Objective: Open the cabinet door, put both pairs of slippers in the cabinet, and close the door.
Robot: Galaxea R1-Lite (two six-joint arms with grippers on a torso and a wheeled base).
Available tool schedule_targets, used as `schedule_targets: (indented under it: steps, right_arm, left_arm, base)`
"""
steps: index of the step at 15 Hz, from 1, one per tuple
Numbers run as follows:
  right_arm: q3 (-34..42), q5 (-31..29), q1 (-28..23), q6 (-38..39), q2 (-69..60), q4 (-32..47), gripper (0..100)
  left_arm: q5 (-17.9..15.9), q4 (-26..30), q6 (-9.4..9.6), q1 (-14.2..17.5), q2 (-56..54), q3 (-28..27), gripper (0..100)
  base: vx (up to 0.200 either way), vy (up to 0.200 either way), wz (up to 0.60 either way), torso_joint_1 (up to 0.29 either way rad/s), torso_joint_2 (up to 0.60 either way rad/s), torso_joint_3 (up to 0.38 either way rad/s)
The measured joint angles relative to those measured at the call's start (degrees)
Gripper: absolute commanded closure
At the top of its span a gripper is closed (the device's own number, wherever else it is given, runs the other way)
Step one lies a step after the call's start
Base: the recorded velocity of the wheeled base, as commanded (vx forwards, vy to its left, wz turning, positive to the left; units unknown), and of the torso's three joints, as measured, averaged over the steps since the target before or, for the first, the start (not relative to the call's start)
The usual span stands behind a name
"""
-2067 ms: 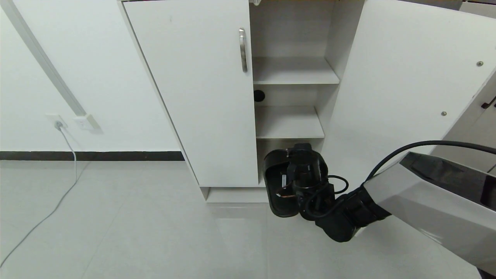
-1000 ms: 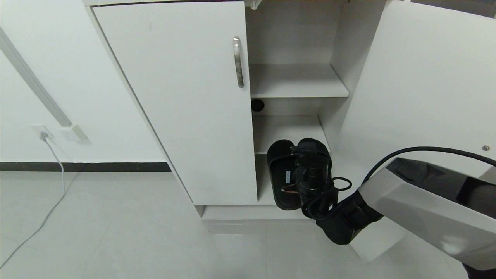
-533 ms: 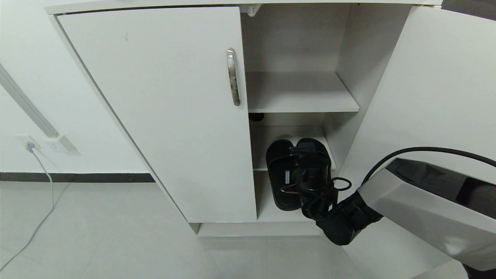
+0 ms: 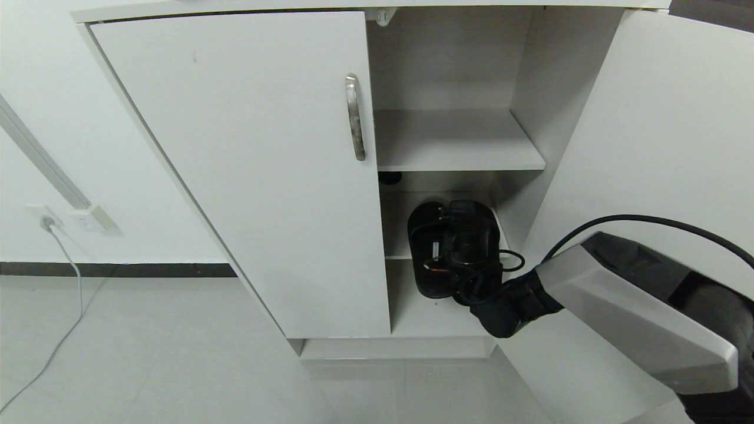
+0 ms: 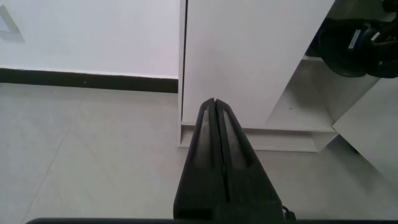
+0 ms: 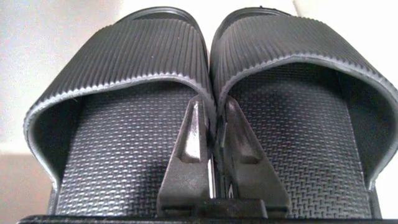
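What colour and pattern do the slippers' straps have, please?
Black with fine parallel ribs; the slippers show best in the right wrist view.

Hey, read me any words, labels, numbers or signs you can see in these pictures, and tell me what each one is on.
No text here can be read.
Pale label on the insole of the black slippers, which the right hand holds: too small and blurred to read.
Cabinet door, shelves, wall socket: no print visible.
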Motion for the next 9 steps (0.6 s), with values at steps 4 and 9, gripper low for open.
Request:
schedule_targets:
  steps: [4, 9]
  right_arm:
    - [-11.54, 1.71, -1.95, 0.06, 4.63, 6.3, 100]
    - [-21.55, 2.63, -3.45, 0.06, 8.68, 11.54, 100]
  left_arm:
    - [0.05, 0.0, 0.0, 0.0, 0.0, 0.0, 100]
    - [0.05, 0.02, 0.0, 0.0, 0.0, -0.02, 100]
  base:
    - [0.0, 0.0, 0.0, 0.0, 0.0, 0.0]
    - [0.0, 0.0, 0.0, 0.0, 0.0, 0.0]
